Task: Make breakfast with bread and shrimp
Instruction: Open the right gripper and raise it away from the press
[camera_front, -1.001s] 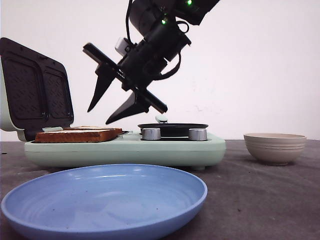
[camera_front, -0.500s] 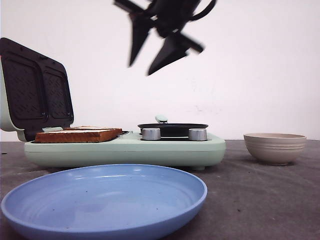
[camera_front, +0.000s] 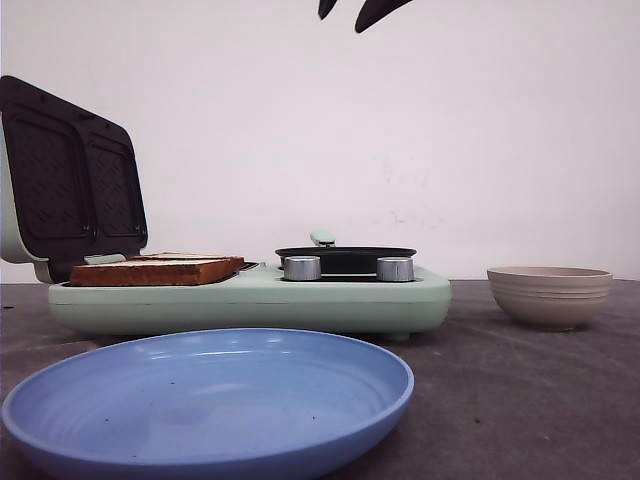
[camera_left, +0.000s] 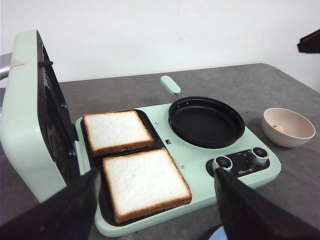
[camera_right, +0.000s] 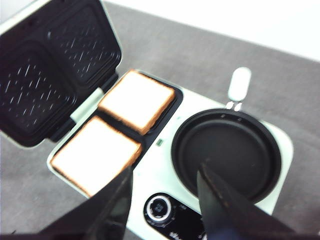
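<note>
Two slices of bread (camera_left: 117, 131) (camera_left: 145, 182) lie side by side in the dark tray of the mint-green breakfast maker (camera_left: 192, 160), seen edge-on in the front view as bread (camera_front: 160, 268). A small orange shrimp (camera_left: 279, 128) lies inside the beige bowl (camera_left: 300, 137) to the right of the machine. My left gripper (camera_left: 156, 175) hovers open above the near slice, holding nothing. The right gripper (camera_right: 166, 168) is open and empty, high over the machine between the bread (camera_right: 137, 99) and the pan (camera_right: 225, 152); only its tips (camera_front: 345, 12) show at the front view's top edge.
The machine's lid (camera_front: 70, 175) stands open at the left. A black pan (camera_front: 345, 255) sits on the right half, behind two silver knobs (camera_front: 302, 267) (camera_front: 395, 268). A wide blue plate (camera_front: 210, 400) lies in front, and the beige bowl (camera_front: 550, 295) stands at the right.
The right gripper has risen from just above the machine up to the top edge of the front view, still open. The bread, plate and bowl have not moved.
</note>
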